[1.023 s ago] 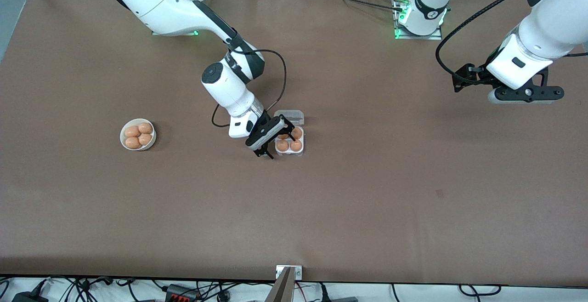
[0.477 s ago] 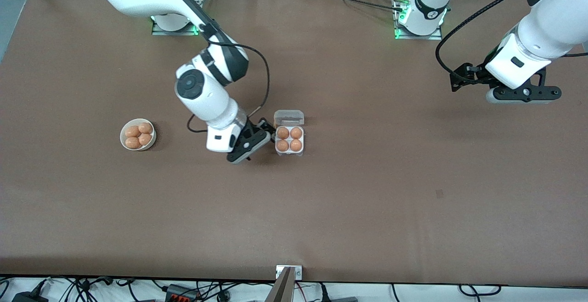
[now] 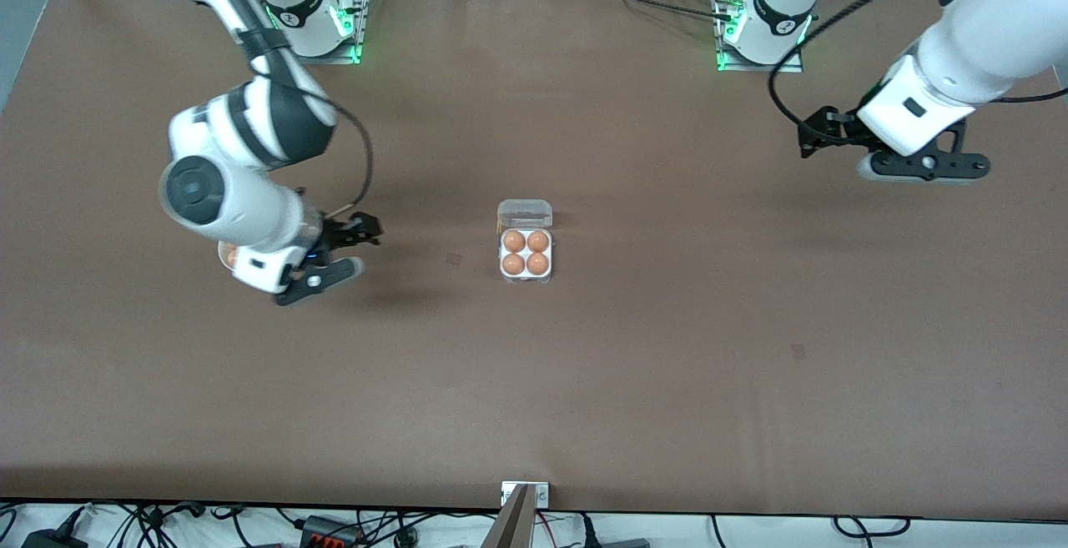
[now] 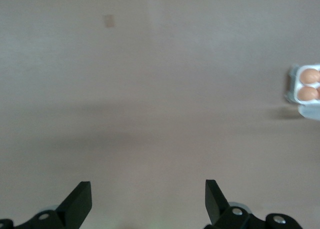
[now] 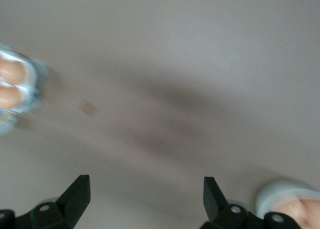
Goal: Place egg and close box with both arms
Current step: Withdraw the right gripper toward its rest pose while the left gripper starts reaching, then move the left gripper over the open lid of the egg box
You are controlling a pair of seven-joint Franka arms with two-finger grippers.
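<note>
The box (image 3: 526, 242) sits mid-surface (image 3: 667, 348), lid open at its 12 o'clock edge, four eggs (image 3: 526, 253) inside. The right hand (image 5: 145, 201), released and empty, moves over bare surface beside the bowl (image 5: 285, 201) at the box's 9 o'clock. The left hand (image 4: 147, 204), released, waits over bare surface toward 2 o'clock.

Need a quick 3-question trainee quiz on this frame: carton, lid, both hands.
1. How many eggs sit in the box?
2. True or false: the lid is shut over the eggs.
3. Which hand is beside the white bowl: A) left hand, B) right hand, C) neither?

Key:
1. Four; every cell is filled.
2. False; the lid lies folded back, open.
3. B. The right hand moves open beside the bowl at the right arm's end of the table; the left hand waits open over bare table.
</note>
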